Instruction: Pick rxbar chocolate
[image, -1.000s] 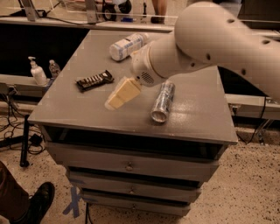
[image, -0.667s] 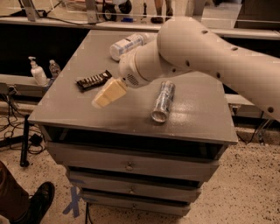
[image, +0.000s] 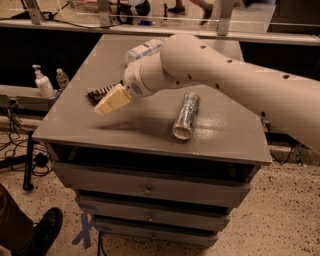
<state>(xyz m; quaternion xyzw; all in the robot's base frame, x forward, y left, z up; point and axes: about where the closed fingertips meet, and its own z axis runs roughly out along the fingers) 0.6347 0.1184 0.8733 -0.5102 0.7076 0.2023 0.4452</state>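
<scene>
The gripper (image: 112, 99) hangs over the surface (image: 125, 131) near its left-hand edge as the camera sees it; whether it is apart or together cannot be told. The rxbar chocolate (image: 99, 93) lies flat just behind it, partly hidden. Bare surface runs from the gripper to the front edge. The silver can (image: 186, 115) lies on its side well off toward the middle, and the white bottle (image: 143, 50) lies farther back.

The arm (image: 240, 75) was a thick, smooth off-white shell, rounded at the joint and dotted with small dark screw holes. At its tip sat a blocky cream claw (image: 112, 99), over the counter's (image: 130, 131) left side.
</scene>
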